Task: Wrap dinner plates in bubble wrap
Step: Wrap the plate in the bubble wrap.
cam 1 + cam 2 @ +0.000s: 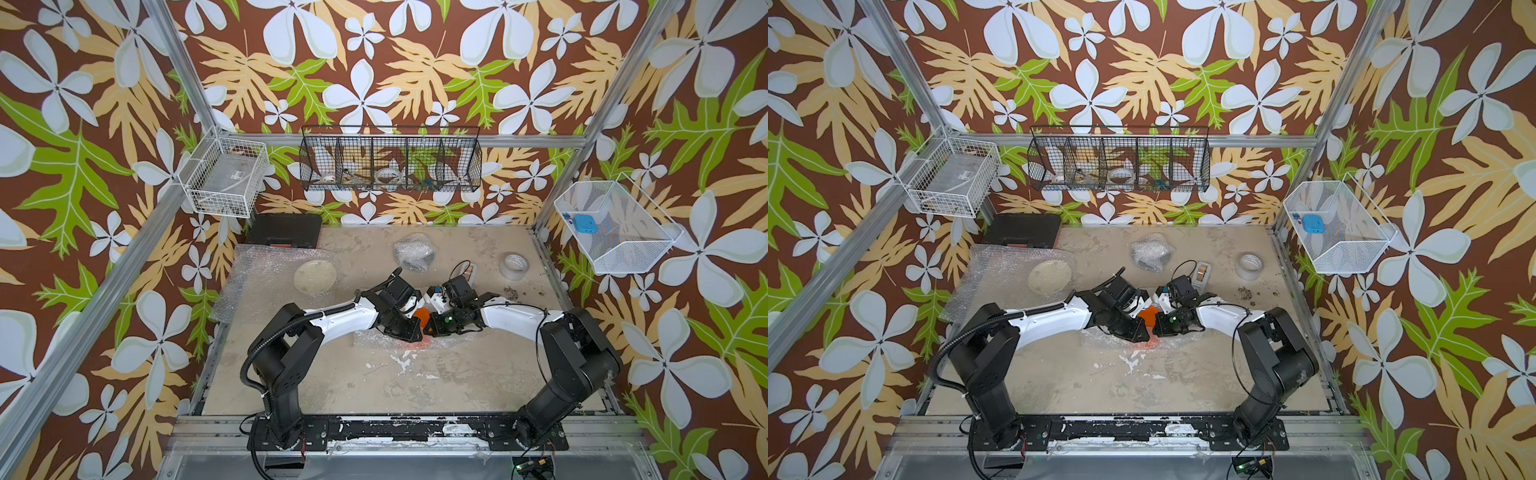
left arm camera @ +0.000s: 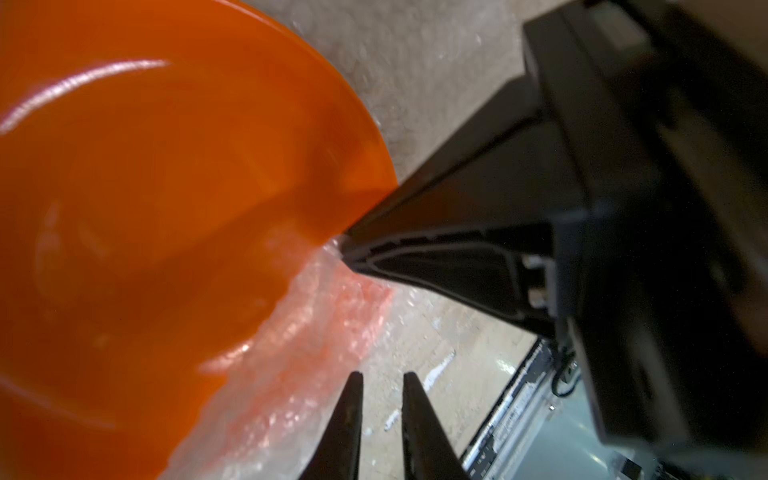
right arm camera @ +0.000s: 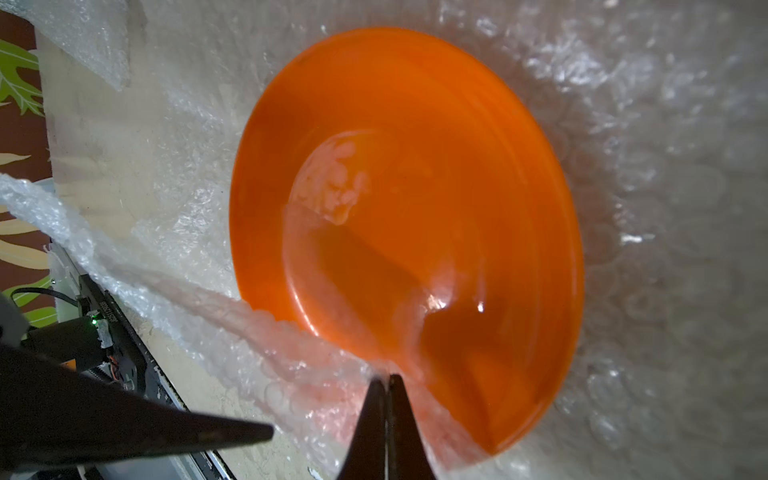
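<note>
Right gripper (image 3: 388, 384) clamped on bubble wrap (image 3: 266, 345) edge, raised to fold over orange plate (image 3: 407, 208); left gripper (image 2: 382, 378) narrowly apart, seemingly empty.

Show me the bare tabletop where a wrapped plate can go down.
Widest bare patch: near side of the table, in front of the orange plate. Smaller one between the wrapped bundle and tape roll. Crowded: centre, and back left, where bubble wrap bears the cream plate.
</note>
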Controlling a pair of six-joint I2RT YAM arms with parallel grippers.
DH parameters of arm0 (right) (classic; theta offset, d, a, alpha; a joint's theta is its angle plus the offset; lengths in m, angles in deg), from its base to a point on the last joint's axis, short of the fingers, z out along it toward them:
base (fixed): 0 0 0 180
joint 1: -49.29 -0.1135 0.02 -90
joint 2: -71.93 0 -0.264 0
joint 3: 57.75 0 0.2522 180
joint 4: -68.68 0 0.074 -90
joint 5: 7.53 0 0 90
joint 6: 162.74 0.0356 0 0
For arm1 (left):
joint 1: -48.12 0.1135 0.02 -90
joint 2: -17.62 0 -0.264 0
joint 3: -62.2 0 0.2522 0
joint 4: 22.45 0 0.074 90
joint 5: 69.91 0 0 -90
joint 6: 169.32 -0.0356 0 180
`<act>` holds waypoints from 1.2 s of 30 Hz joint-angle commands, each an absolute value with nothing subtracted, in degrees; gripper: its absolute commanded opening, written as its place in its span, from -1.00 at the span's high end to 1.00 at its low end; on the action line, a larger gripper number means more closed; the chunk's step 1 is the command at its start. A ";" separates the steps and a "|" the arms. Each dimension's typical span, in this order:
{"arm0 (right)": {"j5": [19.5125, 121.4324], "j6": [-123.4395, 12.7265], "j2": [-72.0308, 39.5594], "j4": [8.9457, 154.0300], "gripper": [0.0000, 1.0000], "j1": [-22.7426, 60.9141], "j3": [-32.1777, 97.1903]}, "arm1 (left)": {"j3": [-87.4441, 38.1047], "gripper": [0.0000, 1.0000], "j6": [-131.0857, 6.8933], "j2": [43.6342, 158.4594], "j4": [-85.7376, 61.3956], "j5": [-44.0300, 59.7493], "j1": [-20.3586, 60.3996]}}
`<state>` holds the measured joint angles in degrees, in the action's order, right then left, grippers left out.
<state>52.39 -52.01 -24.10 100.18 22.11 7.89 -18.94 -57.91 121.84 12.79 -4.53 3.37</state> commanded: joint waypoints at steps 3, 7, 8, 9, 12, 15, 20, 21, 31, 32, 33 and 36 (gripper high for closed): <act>54.12 -49.63 -23.96 99.76 1.00 22.75 7.87 | -20.38 0.59 -61.01 125.20 14.70 2.29 3.64; 55.84 -49.27 -22.97 100.59 1.00 24.15 8.29 | -19.83 0.60 -60.84 127.25 14.20 3.57 4.42; 56.72 -49.28 -22.47 100.95 1.00 24.46 8.44 | -19.62 0.61 -60.85 127.59 13.93 3.48 4.68; 57.55 -49.27 -21.97 101.52 1.00 24.71 8.64 | -19.44 0.61 -60.90 127.81 13.61 3.09 4.88; 63.09 -49.26 -19.09 104.60 0.96 25.12 9.73 | -19.48 0.61 -61.21 128.35 13.28 2.10 4.97; 70.86 -48.94 -13.61 108.17 0.42 25.11 10.30 | -19.18 0.62 -61.32 128.40 13.29 1.39 5.01; 60.39 -47.30 -4.77 106.67 0.34 23.21 5.77 | -18.55 0.62 -61.18 128.16 13.46 0.26 5.05; 56.59 -46.27 -4.00 105.36 0.38 22.29 4.46 | -18.45 0.62 -61.21 128.12 13.50 0.10 5.06; 53.86 -38.69 -15.46 95.11 0.50 27.11 0.56 | -18.10 0.61 -61.52 127.38 14.84 -0.47 5.53; 56.57 -38.49 -16.18 95.69 0.51 28.96 0.03 | -17.94 0.61 -61.22 127.23 15.10 -0.32 5.73; 59.07 -38.83 -16.81 97.02 0.50 31.03 -0.51 | -17.69 0.61 -60.92 126.99 15.26 -0.27 5.90; 59.91 -39.67 -16.34 98.00 0.34 38.71 -4.43 | -16.71 0.61 -60.21 126.78 15.30 -0.61 6.26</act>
